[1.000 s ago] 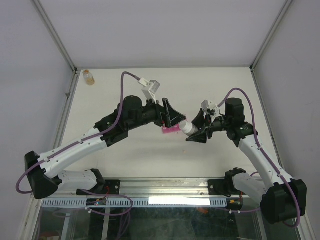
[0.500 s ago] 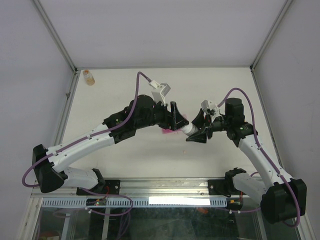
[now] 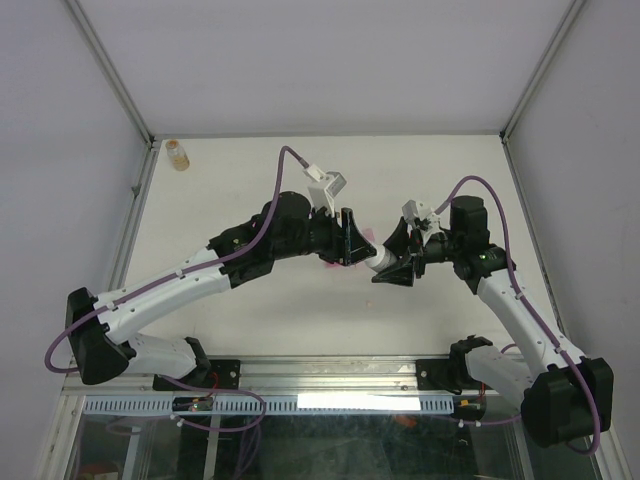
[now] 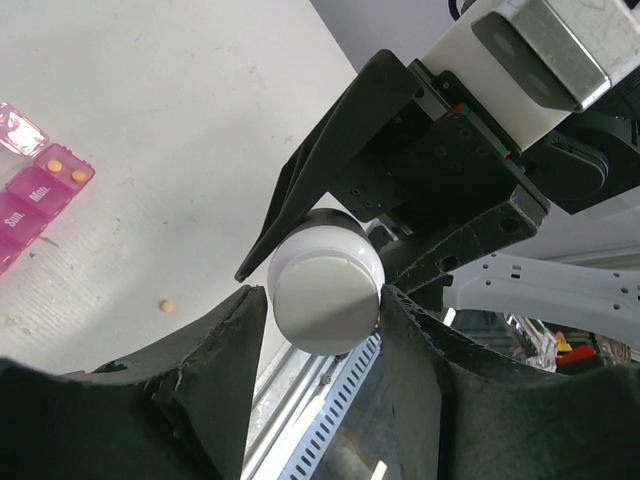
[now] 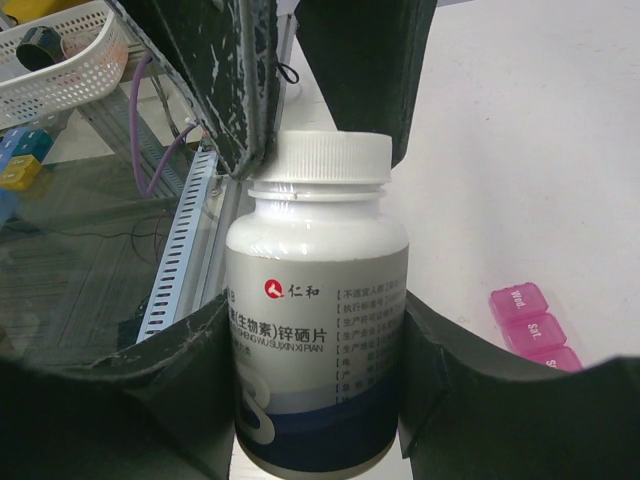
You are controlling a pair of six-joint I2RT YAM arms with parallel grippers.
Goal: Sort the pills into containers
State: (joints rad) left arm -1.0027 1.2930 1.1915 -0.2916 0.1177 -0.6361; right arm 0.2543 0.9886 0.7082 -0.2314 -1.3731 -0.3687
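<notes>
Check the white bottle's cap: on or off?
On: the cap sits on the neck of the white bottle in the right wrist view; the left end effector pinches it.

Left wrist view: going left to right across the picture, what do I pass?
Pink pill organiser at the left edge → loose pill on the table → cap of the white bottle → right wrist camera housing. The black gripper fingers overlap the cap, so they are left out.
</notes>
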